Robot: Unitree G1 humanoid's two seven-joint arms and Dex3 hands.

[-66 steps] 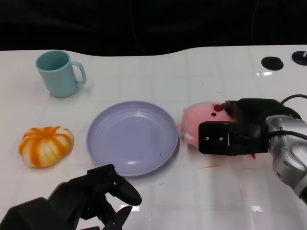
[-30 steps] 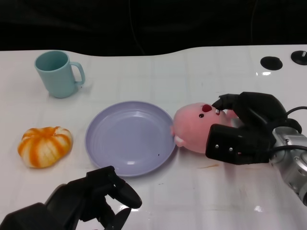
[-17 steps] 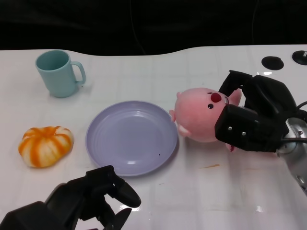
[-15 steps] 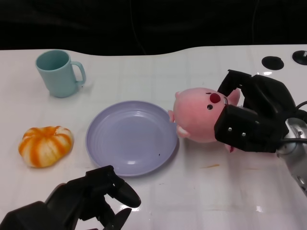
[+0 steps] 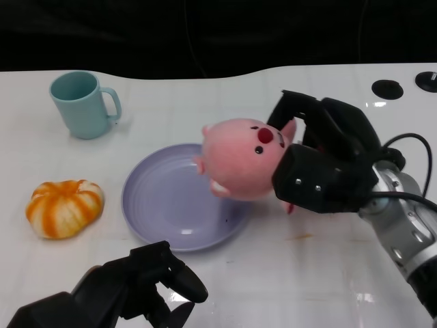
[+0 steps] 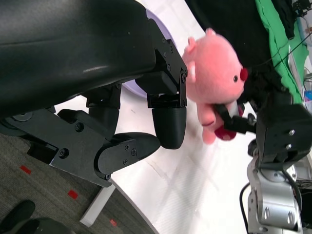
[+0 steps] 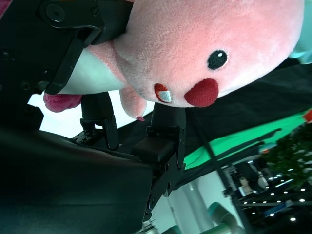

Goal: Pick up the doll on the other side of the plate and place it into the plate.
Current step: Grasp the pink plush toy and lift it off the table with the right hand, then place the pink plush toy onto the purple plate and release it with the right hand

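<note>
Head view: the right hand (image 5: 321, 160) grips the pink plush doll (image 5: 239, 158), its black fingers wrapped over the doll's top and rear. The doll is lifted clear of the white table (image 5: 273, 273) and hangs tilted over the right part of the lavender plate (image 5: 167, 205), its face with the red nose turned up and toward the far side. The left hand (image 5: 147, 287) sits at the near edge of the table with its fingers curled in and nothing in them. A teal mug (image 5: 83, 104) stands at the far left, well apart from the plate, and an orange-and-white striped pumpkin (image 5: 65, 208) lies to the left of the plate.

Left wrist view: the left hand (image 6: 146, 102) fills the near part of the picture, fingers bent, holding nothing. Beyond it the doll (image 6: 217, 78) is held in the air by the right hand (image 6: 263, 129), with a sliver of the plate (image 6: 158, 24) showing behind the hand's shell.

Right wrist view: the doll (image 7: 204, 53) lies pressed against the right hand (image 7: 97, 87); its black eye and red nose face the camera, and the black fingers (image 7: 165, 131) clasp its body.
</note>
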